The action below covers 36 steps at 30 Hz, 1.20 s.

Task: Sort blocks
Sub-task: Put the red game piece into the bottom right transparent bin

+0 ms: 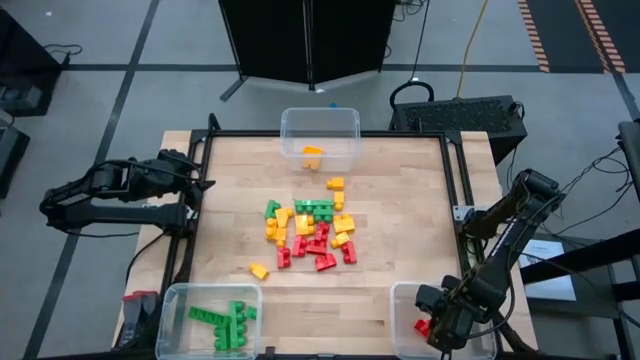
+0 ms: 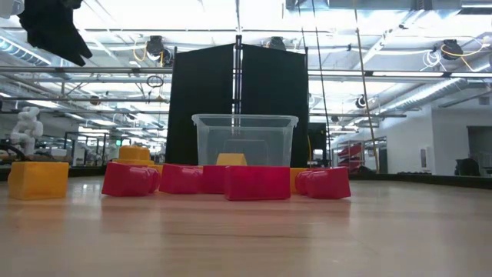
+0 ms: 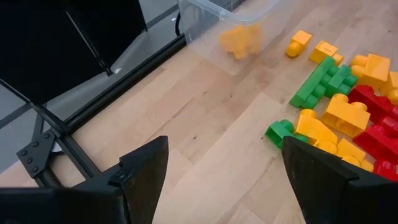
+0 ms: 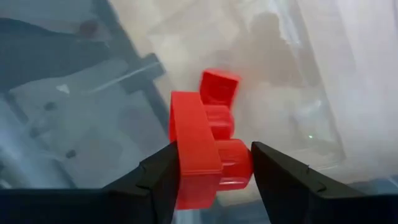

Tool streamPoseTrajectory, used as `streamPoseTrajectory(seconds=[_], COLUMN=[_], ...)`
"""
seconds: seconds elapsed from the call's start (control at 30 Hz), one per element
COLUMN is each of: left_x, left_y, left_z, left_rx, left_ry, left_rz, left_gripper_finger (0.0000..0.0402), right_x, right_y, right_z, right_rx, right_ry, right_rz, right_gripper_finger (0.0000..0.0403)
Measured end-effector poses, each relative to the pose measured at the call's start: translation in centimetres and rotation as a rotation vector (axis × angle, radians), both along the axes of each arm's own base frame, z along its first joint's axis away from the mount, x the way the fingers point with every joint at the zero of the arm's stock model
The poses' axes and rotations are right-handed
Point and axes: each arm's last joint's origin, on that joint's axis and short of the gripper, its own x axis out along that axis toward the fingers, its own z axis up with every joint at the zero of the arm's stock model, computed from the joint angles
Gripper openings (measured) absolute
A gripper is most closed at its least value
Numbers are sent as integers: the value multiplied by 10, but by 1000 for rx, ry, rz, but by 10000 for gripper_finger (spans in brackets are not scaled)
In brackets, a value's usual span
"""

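1. Waiting at the table's left edge: left gripper [image 3: 221,180], fingers spread wide, holding nothing. Heap of blocks [image 1: 312,232] lying off to its right, mid-table, well apart.
2. Sitting at near left: left bin [image 1: 172,300], holding green blocks [image 1: 226,324], roughly six, too clumped for a firm count.
3. Standing at far centre: far bin [image 1: 320,122], one yellow block [image 1: 314,156] inside.
4. Counting the heap: roughly four green, nine yellow, seven red, plus one yellow stray [image 1: 259,271] nearer the front.
5. Hanging over the right bin [image 1: 402,298] at near right: right gripper [image 4: 214,171], pinching a red block [image 4: 202,149] directly above the bin floor, long axis running away from the fingers; release looks next.
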Motion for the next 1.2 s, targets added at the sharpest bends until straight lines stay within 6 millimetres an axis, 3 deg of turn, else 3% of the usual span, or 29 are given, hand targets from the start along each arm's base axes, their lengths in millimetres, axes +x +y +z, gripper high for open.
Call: streamPoseTrajectory(seconds=[0.2, 1.2], left_x=[0, 0], left_y=[0, 0], left_z=[0, 0], left_rx=[0, 6], left_ry=[0, 5], left_rz=[0, -6], left_gripper_finger=[287, 287], right_x=[1, -6], right_y=[5, 5], right_z=[13, 10], right_rx=[37, 0], right_ry=[-12, 56], right_rz=[-26, -81], right_gripper_finger=[170, 177])
